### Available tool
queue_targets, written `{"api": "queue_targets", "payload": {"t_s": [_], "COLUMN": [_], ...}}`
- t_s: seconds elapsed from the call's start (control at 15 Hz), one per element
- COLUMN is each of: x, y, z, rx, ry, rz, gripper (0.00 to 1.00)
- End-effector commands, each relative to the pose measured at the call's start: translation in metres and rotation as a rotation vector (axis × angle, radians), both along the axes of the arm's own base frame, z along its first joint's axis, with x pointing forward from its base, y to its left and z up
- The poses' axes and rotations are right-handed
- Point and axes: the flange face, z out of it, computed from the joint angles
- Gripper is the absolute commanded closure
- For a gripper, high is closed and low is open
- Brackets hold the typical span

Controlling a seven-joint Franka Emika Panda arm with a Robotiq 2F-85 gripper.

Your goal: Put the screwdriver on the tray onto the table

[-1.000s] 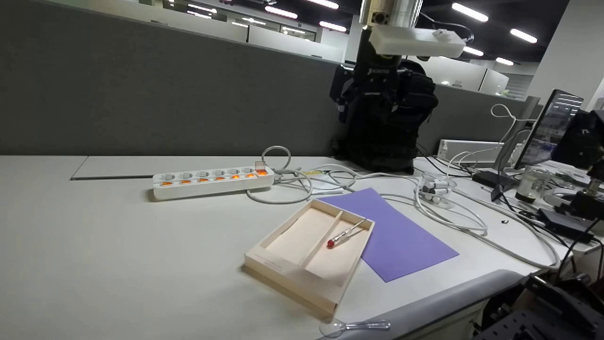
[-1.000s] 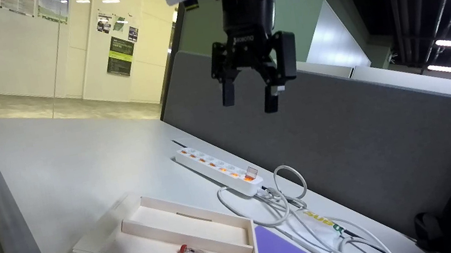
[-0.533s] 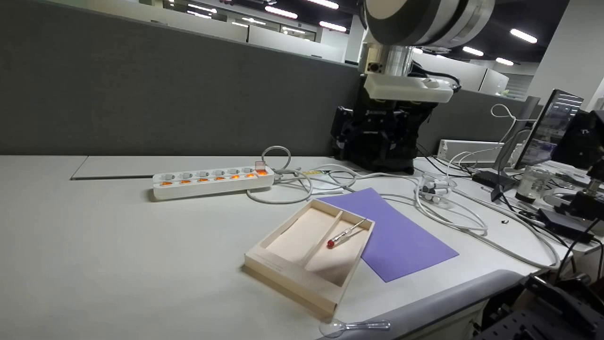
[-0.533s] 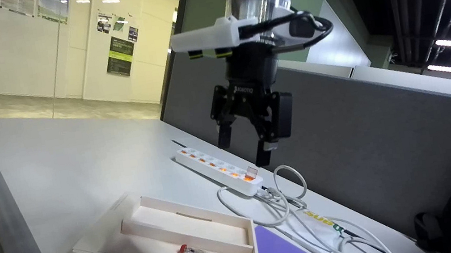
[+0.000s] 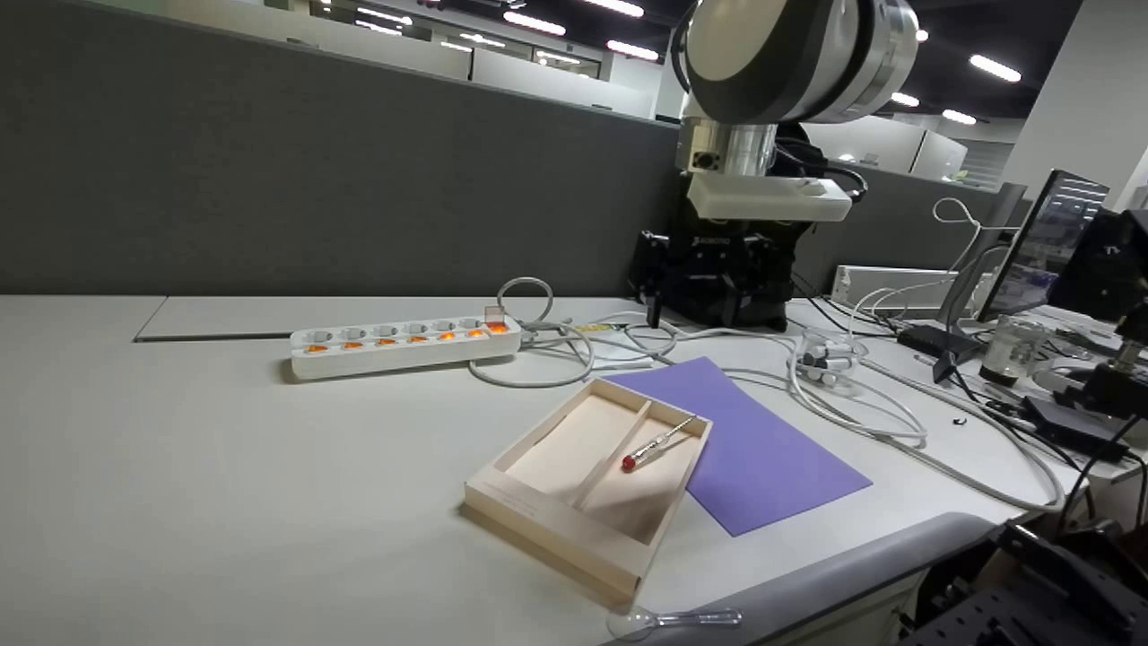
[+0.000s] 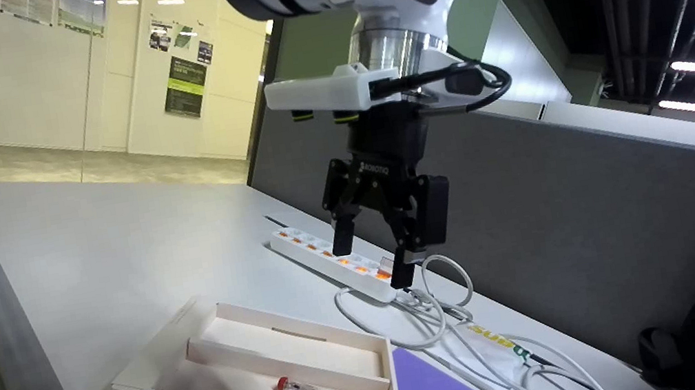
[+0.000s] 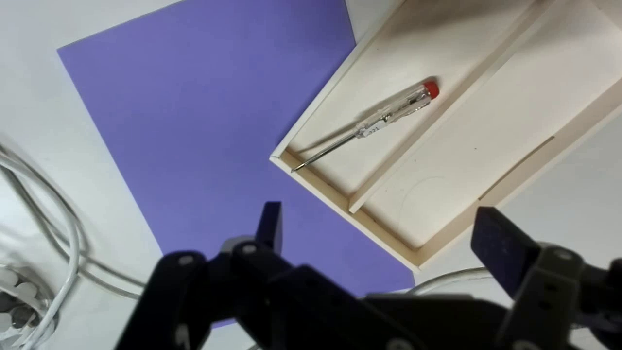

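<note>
ROBOTIQ-marked gripper (image 6: 373, 262), fingers spread wide, hangs higher than & apart from the wooden tray (image 5: 574, 528). Red-capped screwdriver (image 7: 365, 129) lies in tray compartment whose long side borders purple sheet (image 7: 194, 112); white pkt (image 6: 490, 335) nr tray reads "SUB" in part.

In an exterior view, shallow rectangular pale wooden tray (image 5: 549, 531) is being borne by broad, smooth, grey-white table (image 5: 224, 502). Flat four-sided purple sheet (image 5: 758, 453), to the tray's right, is being partly covered by it. In its right compartment (image 5: 621, 501), slim clear-handled, red-ended screwdriver (image 5: 647, 449) is being held. Behind left, long white power strip (image 5: 405, 351) is being carried; before the tray, clear spoon (image 5: 695, 618).
</note>
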Motion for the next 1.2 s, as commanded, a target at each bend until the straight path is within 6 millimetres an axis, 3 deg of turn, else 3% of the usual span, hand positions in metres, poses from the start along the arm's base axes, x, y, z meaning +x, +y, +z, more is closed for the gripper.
{"api": "queue_targets", "payload": {"t_s": [0.0,0.27,1.13], "x": [-0.001,0.0,0.005], "y": [-0.001,-0.007,-0.007], "z": [-0.009,-0.026,-0.11], "rx": [-0.041,-0.059,-0.022], "ry": [-0.001,0.001,-0.003], "rz": [-0.017,0.0,0.077], "gripper": [0.0,0.0,0.0]}}
